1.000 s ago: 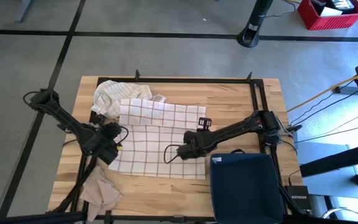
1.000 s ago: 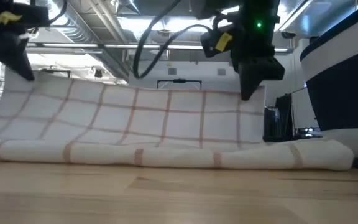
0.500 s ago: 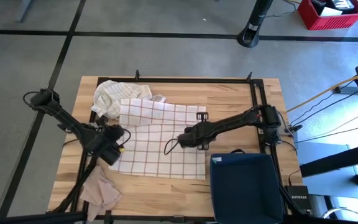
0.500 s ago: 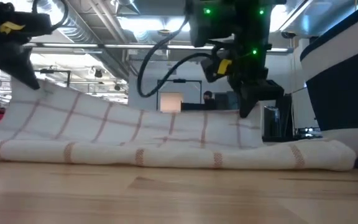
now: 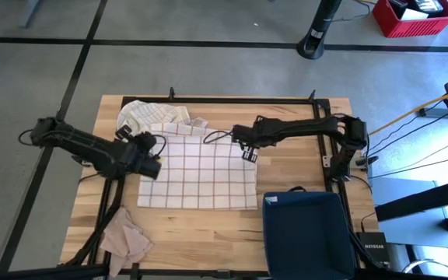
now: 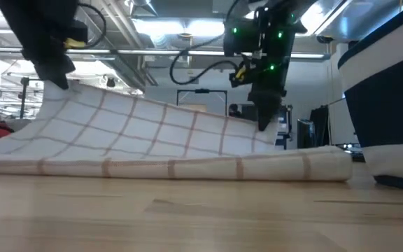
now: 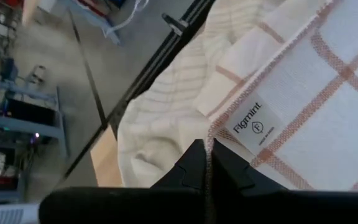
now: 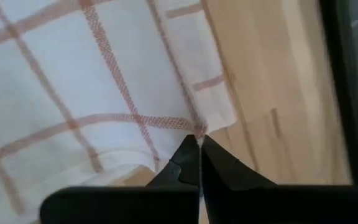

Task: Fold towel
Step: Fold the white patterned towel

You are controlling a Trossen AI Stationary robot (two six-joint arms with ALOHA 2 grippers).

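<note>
The checked towel (image 5: pixel 201 175) lies folded at the centre of the high view on the wooden bench (image 5: pixel 302 167), its top layer lifted along the far edge. The left claw (image 5: pixel 151 158) is clamped on the towel's left corner (beside a small label (image 7: pixel 252 126)), and the right claw (image 5: pixel 249 152) pinches the right corner. A crumpled cloth (image 5: pixel 142 117) sits at upper left.

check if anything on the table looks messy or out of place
A second cream towel lies crumpled at the table's far left corner, partly under the checked towel being folded. A tan cloth sits bunched at the near left edge. Otherwise nothing odd: left hand and right hand each pinch a towel corner.
</note>
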